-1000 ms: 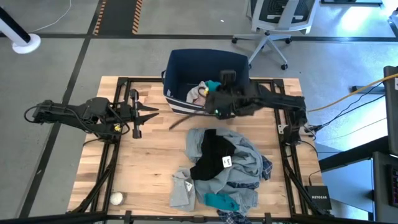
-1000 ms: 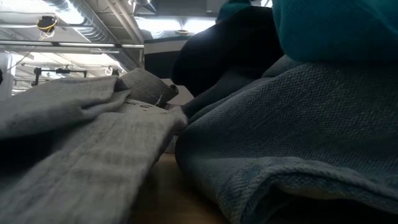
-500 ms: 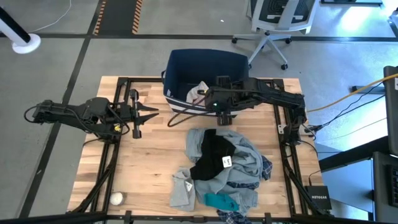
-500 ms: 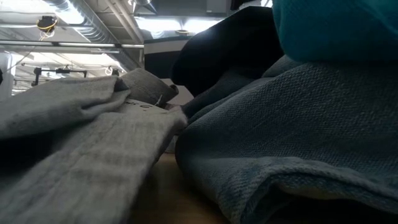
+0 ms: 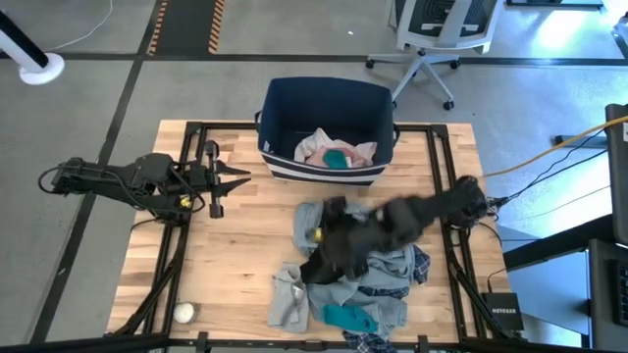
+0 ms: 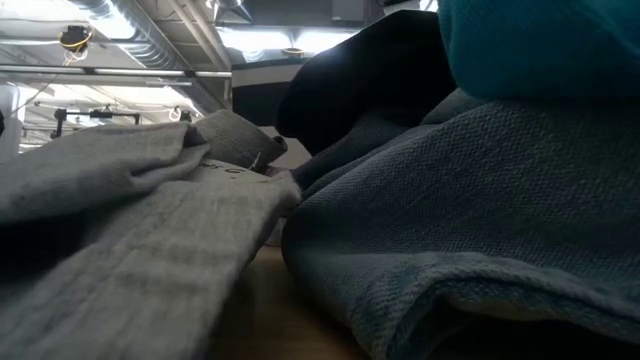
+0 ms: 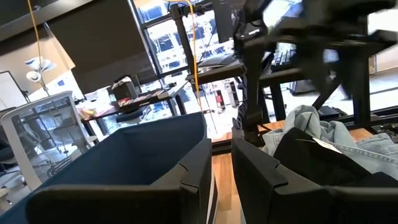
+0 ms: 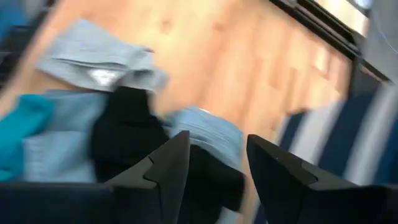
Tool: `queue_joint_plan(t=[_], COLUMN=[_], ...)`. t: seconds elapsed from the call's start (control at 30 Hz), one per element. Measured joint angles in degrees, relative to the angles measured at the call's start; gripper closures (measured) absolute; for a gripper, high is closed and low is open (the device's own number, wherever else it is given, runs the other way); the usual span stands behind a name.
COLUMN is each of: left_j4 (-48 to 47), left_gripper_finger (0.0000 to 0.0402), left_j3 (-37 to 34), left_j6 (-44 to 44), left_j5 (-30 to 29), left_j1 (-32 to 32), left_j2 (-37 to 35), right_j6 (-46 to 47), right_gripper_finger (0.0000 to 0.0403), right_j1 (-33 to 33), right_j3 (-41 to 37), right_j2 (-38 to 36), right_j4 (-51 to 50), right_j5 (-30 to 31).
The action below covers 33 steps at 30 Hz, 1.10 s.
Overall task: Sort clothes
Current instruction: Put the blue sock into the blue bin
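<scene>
Having left the bin, right hand now hovers spread over the clothes.

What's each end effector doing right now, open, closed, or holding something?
Left end effector: open, empty, parked at the table's left side.
Right end effector: open, empty, over the clothes pile.

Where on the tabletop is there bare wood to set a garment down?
Bare wood lies between the left tool and the clothes pile, down to the white ball. The middle-right is crowded: pile, right tool, bin.
</scene>
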Motion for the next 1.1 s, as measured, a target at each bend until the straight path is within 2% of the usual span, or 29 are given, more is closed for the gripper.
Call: queue_joint_plan(t=[0.27, 0.4, 0.6, 0.67, 1.1], left_j4=[0.2, 0.2, 0.1, 0.1, 0.0], left_gripper_finger=[0.0343, 0.0343, 0.0343, 0.0343, 0.0343], left_j3=[0.0, 0.0, 0.0, 0.0, 0.0], left_j6=[0.5, 0.2, 0.1, 0.1, 0.1], left_j5=[0.0, 0.0, 0.0, 0.0, 0.0], left_j1=[0.0, 0.0, 0.0, 0.0, 0.0], left_j2=[0.0, 0.0, 0.0, 0.0, 0.0], right_j6=[4.7, 5.4, 7.5, 7.6, 10.0], right_gripper_finger=[0.0224, 0.0224, 0.0224, 0.0224, 0.0224], right_j1=[8.2, 9.2, 8.8, 8.8, 7.7], right_j3=[0.0, 0.0, 0.0, 0.0, 0.0], right_j2=[8.4, 12.9, 18.0, 18.6, 18.9], right_j4=[3.2, 6.0, 6.8, 6.8, 3.8], right_j5=[-1.2, -6.4, -18.8, -20.3, -18.1])
